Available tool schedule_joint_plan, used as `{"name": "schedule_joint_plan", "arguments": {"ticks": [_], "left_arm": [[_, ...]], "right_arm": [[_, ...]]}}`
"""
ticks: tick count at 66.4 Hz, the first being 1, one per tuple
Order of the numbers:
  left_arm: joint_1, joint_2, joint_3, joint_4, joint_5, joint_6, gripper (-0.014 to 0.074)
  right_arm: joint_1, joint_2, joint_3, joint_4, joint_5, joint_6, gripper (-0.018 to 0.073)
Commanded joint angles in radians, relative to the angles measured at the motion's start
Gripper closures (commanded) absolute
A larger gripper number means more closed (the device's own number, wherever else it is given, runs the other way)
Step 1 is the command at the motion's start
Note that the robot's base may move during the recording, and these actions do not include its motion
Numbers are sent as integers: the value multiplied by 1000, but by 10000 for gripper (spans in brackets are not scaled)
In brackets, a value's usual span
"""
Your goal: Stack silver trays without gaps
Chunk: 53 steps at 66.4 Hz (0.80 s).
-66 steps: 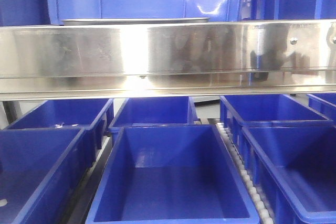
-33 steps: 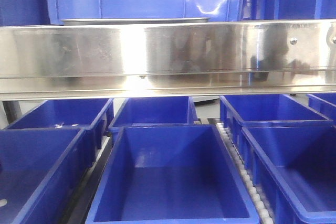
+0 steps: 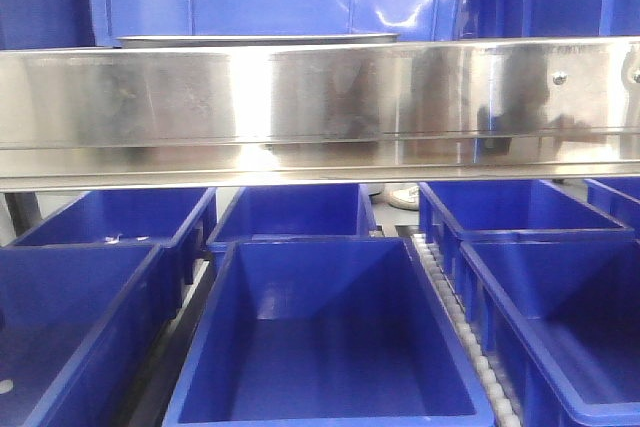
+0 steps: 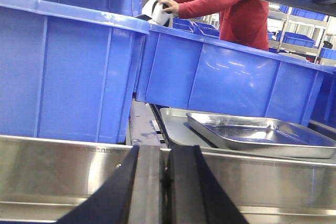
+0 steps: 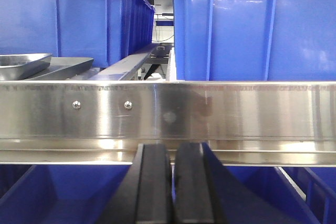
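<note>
Right pincer closed below steel rail — blue bins behind.

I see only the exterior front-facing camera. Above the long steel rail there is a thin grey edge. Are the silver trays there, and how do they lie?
Observer: Yes. The left wrist view shows two silver trays behind the rail. The upper tray lies turned askew on the lower tray; it is not nested into it.
Operator: Thank you. I cannot see any gripper in my view. Does one of them hold something?
Observer: No. The wrist views show the left gripper and the right gripper both shut with nothing between the fingers, on the near side of the rail.
</note>
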Motion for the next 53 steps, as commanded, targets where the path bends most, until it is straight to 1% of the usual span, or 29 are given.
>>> {"name": "schedule_joint_plan", "arguments": {"ticks": [1, 12, 16, 19, 20, 24, 27, 29, 34, 35, 37, 39, 41, 42, 47, 53], "left_arm": [[6, -5, -5, 3, -15, 0, 602], [6, -5, -5, 3, -15, 0, 602], [6, -5, -5, 37, 7, 0, 602], [12, -5, -5, 103, 34, 0, 602], [14, -5, -2, 114, 39, 0, 602], [29, -5, 14, 110, 37, 2, 602], [43, -5, 31, 72, 30, 32, 602], [60, -5, 41, 18, 27, 94, 602], [105, -5, 75, -140, 5, 298, 602], [115, -5, 83, -190, -6, 364, 602], [141, -5, 101, -255, -45, 451, 602], [160, -5, 125, -308, -81, 521, 602], [179, -5, 142, -347, -117, 568, 602], [187, -5, 151, -358, -134, 582, 602], [225, -5, 189, -354, -190, 583, 602], [232, -5, 202, -354, -202, 571, 602]], "right_arm": [[-4, -6, 0, 3, -17, -7, 577], [-4, -6, 0, 3, -17, -7, 577], [-4, -6, 0, 3, -17, -7, 577], [-4, -6, 0, 3, -17, -7, 577], [-4, -6, 0, 3, -17, -7, 577], [-4, -6, 0, 3, -17, -7, 577], [-4, -6, 0, 3, -17, -7, 577], [-4, -6, 0, 3, -17, -7, 577], [-4, -6, 0, 3, -17, -7, 577], [-4, -6, 0, 3, -17, -7, 577], [-4, -6, 0, 3, -17, -7, 577], [-4, -6, 0, 3, -17, -7, 577], [-4, -6, 0, 3, -17, -7, 577], [-4, -6, 0, 3, -17, -7, 577], [-4, -6, 0, 3, -17, -7, 577], [-4, -6, 0, 3, -17, -7, 577]]}}
